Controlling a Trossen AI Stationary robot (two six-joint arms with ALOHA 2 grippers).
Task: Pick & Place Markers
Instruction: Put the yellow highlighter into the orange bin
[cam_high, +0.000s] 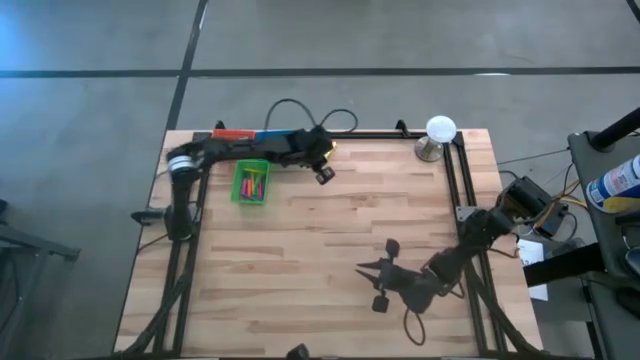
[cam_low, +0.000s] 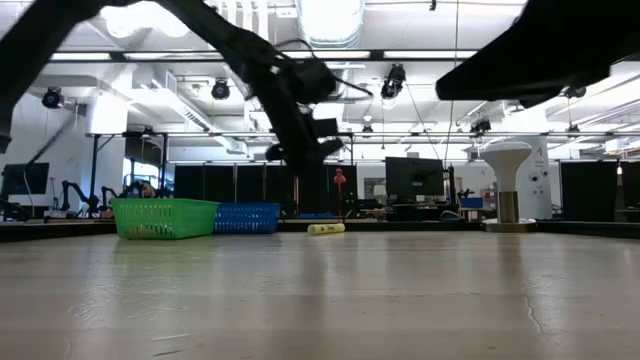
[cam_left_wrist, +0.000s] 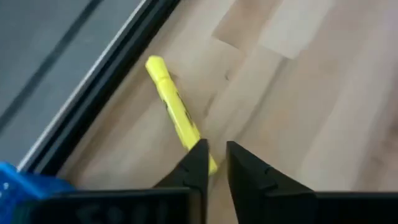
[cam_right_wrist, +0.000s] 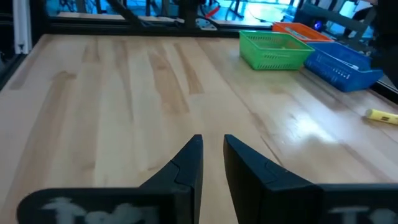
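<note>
A yellow marker (cam_left_wrist: 173, 111) lies flat on the wooden table near its far edge rail; it also shows in the low view (cam_low: 325, 228) and the right wrist view (cam_right_wrist: 380, 115). Several coloured markers (cam_high: 252, 184) lie in the green bin (cam_high: 250, 196). My left gripper (cam_left_wrist: 214, 155) hangs above the yellow marker's near end, raised off the table (cam_low: 300, 150), fingers slightly open and empty. My right gripper (cam_right_wrist: 212, 149) waits over the table's near right part (cam_high: 372, 270), slightly open and empty.
A blue bin (cam_low: 247, 217) and a red bin (cam_high: 230, 133) stand along the far edge beside the green bin (cam_low: 165, 217). A white dome-shaped object on a stand (cam_high: 440, 130) is at the far right corner. A black frame rail (cam_left_wrist: 93, 81) runs along the far edge.
</note>
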